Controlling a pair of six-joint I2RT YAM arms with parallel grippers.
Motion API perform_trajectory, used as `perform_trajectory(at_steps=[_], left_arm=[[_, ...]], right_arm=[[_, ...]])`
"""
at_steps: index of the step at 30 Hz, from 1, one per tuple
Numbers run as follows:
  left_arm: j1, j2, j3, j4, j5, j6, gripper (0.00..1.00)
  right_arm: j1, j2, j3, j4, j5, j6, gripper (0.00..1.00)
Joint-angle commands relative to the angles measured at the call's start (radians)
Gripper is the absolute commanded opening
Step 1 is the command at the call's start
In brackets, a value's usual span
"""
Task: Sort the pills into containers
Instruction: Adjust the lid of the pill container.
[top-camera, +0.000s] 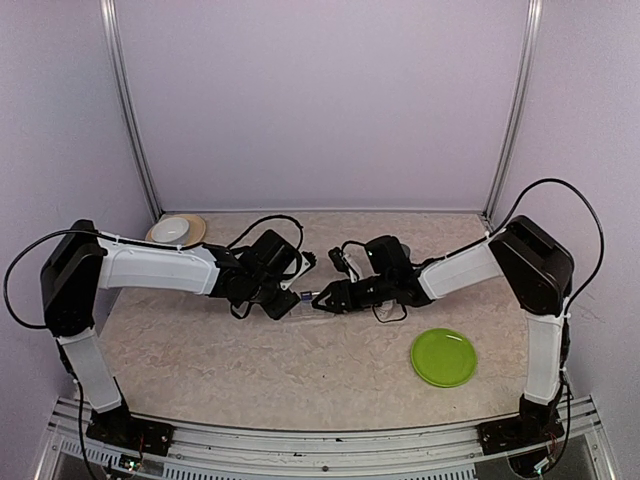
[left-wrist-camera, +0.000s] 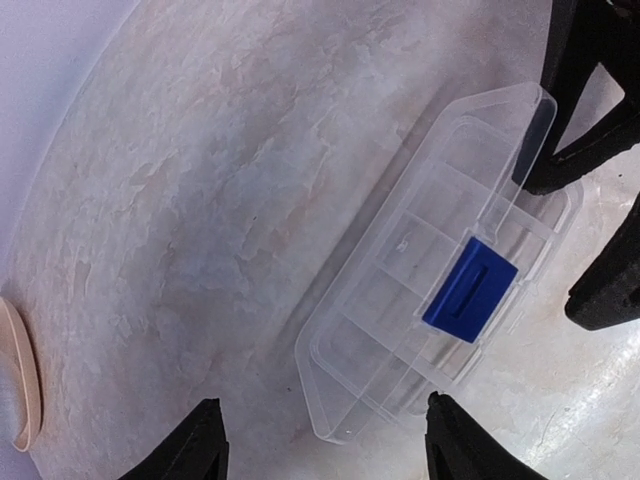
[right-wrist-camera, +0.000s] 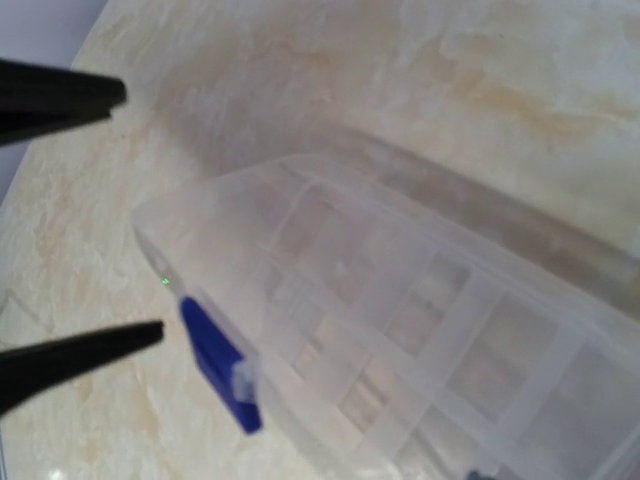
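Note:
The container (left-wrist-camera: 400, 300) is a flat clear box with compartments and a blue latch (left-wrist-camera: 470, 290); it lies mid-table between both arms (top-camera: 303, 297). Its lid looks partly raised. My left gripper (left-wrist-camera: 328, 435) hangs open above the box's near corner, touching nothing. The right gripper (top-camera: 325, 299) meets the box's other end; its black fingers (left-wrist-camera: 585, 150) straddle that end and are part open. In the right wrist view the box (right-wrist-camera: 400, 320) fills much of the frame and hides the right fingers. The black left fingers (right-wrist-camera: 70, 95) show at that view's left edge. I cannot make out any pills.
A white bowl on a tan plate (top-camera: 177, 230) sits at the back left, its rim (left-wrist-camera: 20, 380) visible in the left wrist view. A green plate (top-camera: 443, 357) lies at the front right. Black cables (top-camera: 290, 225) loop behind the grippers.

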Motion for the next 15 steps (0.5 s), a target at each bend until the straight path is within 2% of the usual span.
perform_trajectory(at_steps=[1, 15], left_arm=[[0.007, 0.018, -0.008, 0.047, -0.024, -0.007, 0.66], [0.032, 0.062, 0.078, 0.053, -0.070, 0.010, 0.66]], right_arm=[[0.014, 0.032, 0.020, -0.006, -0.012, -0.004, 0.60], [0.017, 0.033, 0.020, -0.059, 0.002, -0.042, 0.60]])
